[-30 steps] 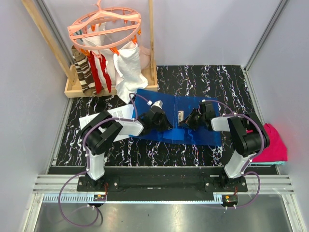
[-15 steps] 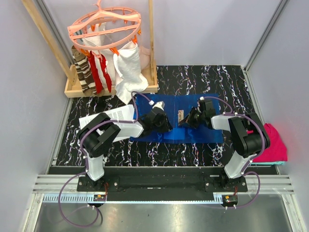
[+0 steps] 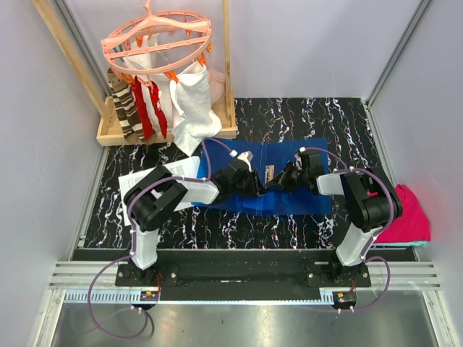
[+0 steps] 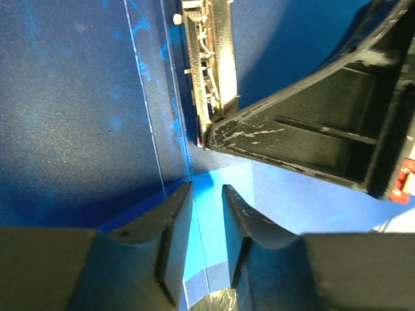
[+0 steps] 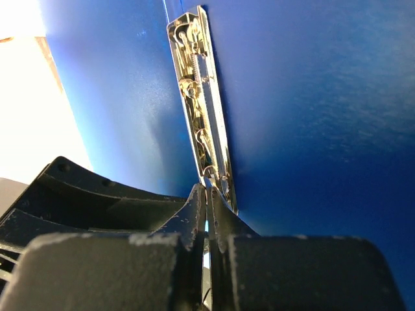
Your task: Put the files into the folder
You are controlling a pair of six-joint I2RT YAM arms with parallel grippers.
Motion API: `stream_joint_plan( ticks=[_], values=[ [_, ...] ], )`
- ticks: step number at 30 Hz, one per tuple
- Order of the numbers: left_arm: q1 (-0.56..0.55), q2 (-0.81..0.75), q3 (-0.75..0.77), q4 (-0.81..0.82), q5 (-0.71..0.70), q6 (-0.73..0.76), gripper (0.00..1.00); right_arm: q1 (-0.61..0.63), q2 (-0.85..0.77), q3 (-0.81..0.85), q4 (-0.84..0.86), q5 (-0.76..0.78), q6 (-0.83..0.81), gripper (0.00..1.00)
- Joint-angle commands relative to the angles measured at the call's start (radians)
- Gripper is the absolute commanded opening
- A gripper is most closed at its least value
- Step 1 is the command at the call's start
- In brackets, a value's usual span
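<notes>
The blue folder (image 3: 304, 195) lies open mid-table, its metal clip (image 3: 269, 173) along the spine. My left gripper (image 3: 255, 186) sits low over the left half, just left of the clip. In the left wrist view its jaws (image 4: 207, 194) stand slightly apart over the folder's (image 4: 78, 97) fold line, with nothing pinched; the clip (image 4: 211, 58) lies just ahead. My right gripper (image 3: 278, 182) is shut, tips (image 5: 208, 191) against the near end of the clip (image 5: 201, 97); whether they pinch a thin part I cannot tell. The files (image 3: 184, 168) lie left of the folder, partly under my left arm.
A wooden rack (image 3: 116, 134) with a pink hanger (image 3: 155, 43), striped and red cloths and a white cloth bag (image 3: 195, 101) stands at the back left. A folded magenta cloth (image 3: 409, 213) lies past the table's right edge. Grey walls close in both sides.
My left gripper has slid right toward the clip and its jaws have parted a little. The folder's left half now lies flatter. The right gripper has stayed at the clip.
</notes>
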Motion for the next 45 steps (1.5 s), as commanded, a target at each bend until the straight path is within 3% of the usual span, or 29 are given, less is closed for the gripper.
stream_joint_plan(
  ticks=[1, 7, 13, 20, 24, 27, 33, 37, 42, 45],
  values=[
    [0.014, -0.052, -0.049, -0.044, -0.027, 0.053, 0.36, 0.002, 0.024, -0.023, 0.125, -0.087, 0.071, 0.00],
    [0.014, -0.049, -0.020, -0.052, -0.004, 0.081, 0.36, 0.006, 0.004, -0.034, 0.033, -0.003, -0.004, 0.00],
    [0.030, 0.061, -0.003, 0.026, 0.103, 0.055, 0.22, 0.005, 0.025, 0.002, -0.016, -0.042, -0.081, 0.08],
    [0.030, 0.065, -0.043, 0.006, 0.026, 0.079, 0.13, 0.005, 0.064, -0.001, 0.045, -0.091, -0.072, 0.15],
    [0.040, 0.072, -0.047, -0.018, 0.017, 0.093, 0.05, 0.005, 0.061, -0.006, 0.064, -0.091, -0.066, 0.01],
    [0.043, 0.069, -0.037, -0.059, -0.006, 0.098, 0.00, 0.005, 0.045, -0.003, 0.010, -0.035, -0.085, 0.00],
    [0.045, 0.022, -0.032, -0.122, -0.081, 0.118, 0.00, 0.005, 0.074, 0.006, -0.128, 0.091, -0.109, 0.00],
    [0.045, -0.026, -0.009, -0.152, -0.070, 0.157, 0.00, 0.005, 0.134, -0.009, 0.044, -0.030, -0.064, 0.00],
    [0.040, -0.044, -0.018, -0.060, 0.069, 0.113, 0.10, 0.010, 0.153, -0.017, 0.169, -0.142, 0.026, 0.00],
    [0.036, -0.014, -0.038, -0.004, 0.088, 0.076, 0.11, 0.010, 0.154, -0.031, 0.237, -0.166, 0.074, 0.00]
  ],
)
